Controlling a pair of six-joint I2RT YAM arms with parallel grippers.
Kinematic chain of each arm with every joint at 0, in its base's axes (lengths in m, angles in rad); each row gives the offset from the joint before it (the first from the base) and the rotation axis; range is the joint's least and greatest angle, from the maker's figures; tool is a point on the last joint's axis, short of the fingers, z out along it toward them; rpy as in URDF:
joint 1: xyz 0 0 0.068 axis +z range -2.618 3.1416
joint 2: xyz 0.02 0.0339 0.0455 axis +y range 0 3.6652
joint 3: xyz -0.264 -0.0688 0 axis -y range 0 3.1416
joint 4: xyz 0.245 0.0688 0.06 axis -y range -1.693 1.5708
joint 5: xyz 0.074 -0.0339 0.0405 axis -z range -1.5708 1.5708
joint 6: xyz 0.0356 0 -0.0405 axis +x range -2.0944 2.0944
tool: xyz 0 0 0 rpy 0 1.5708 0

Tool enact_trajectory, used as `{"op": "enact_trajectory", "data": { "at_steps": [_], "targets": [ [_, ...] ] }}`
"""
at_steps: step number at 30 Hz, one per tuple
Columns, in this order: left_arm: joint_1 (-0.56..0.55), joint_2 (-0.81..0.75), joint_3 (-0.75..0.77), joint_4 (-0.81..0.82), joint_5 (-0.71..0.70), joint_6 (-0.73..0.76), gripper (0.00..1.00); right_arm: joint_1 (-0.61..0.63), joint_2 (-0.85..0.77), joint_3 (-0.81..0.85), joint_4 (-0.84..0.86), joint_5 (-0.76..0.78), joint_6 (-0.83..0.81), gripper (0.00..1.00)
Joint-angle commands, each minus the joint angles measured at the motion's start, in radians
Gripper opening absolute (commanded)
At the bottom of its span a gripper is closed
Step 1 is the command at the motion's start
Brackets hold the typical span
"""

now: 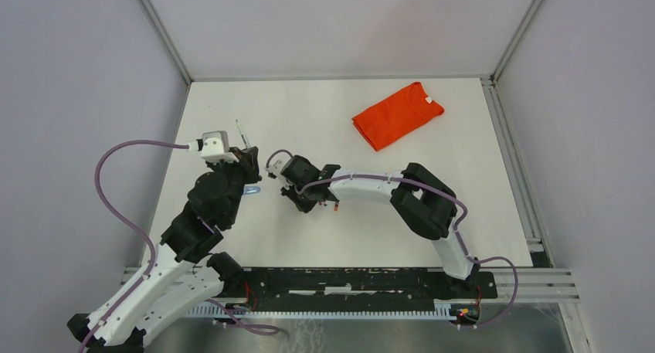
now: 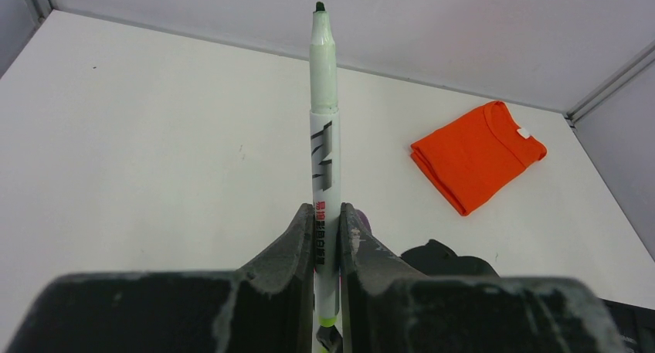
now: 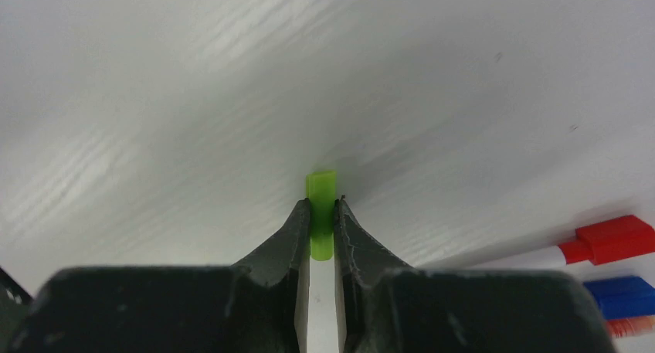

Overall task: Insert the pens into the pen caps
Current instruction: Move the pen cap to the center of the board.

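Our left claw (image 2: 328,214) was clenched tight on a green pen (image 2: 324,137), upright with its bare tip up, over the left side of the desk (image 1: 309,113). Our right claw (image 3: 322,214) pinched the green cap (image 3: 321,187) down at the white desk, near the middle. A red pen (image 3: 610,241) and a blue pen (image 3: 618,295) lay close by. An orange shirt (image 1: 396,113) lay near the far right corner.

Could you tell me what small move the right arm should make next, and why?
Probably lift the green cap straight off the table. The right end effector has a finger against each side of it, so it looks gripped. The left end effector holds the uncapped green pen with its tip exposed, ready for capping.
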Motion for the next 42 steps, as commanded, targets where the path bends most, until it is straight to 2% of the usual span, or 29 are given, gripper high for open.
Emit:
{"op": "enact_trajectory", "data": {
  "at_steps": [1, 10, 15, 28, 36, 42],
  "targets": [
    [0.000, 0.004, -0.006, 0.012, -0.029, 0.046, 0.02, 0.012, -0.132, -0.098, -0.073, -0.125, -0.245, 0.14],
    [0.002, 0.015, -0.007, 0.012, -0.040, 0.049, 0.02, 0.017, -0.304, -0.325, -0.209, -0.219, -0.456, 0.16],
    [0.002, 0.025, -0.006, 0.013, -0.036, 0.049, 0.02, 0.018, -0.357, -0.435, -0.244, -0.201, -0.519, 0.18],
    [0.002, 0.049, -0.003, 0.012, -0.035, 0.050, 0.02, 0.017, -0.351, -0.486, -0.217, -0.188, -0.543, 0.32],
    [0.002, 0.054, -0.004, 0.009, -0.035, 0.052, 0.02, 0.008, -0.304, -0.476, -0.227, -0.190, -0.536, 0.30],
    [0.001, 0.065, -0.004, 0.009, -0.035, 0.052, 0.02, 0.007, -0.298, -0.498, -0.189, -0.127, -0.501, 0.19]
  ]
}}
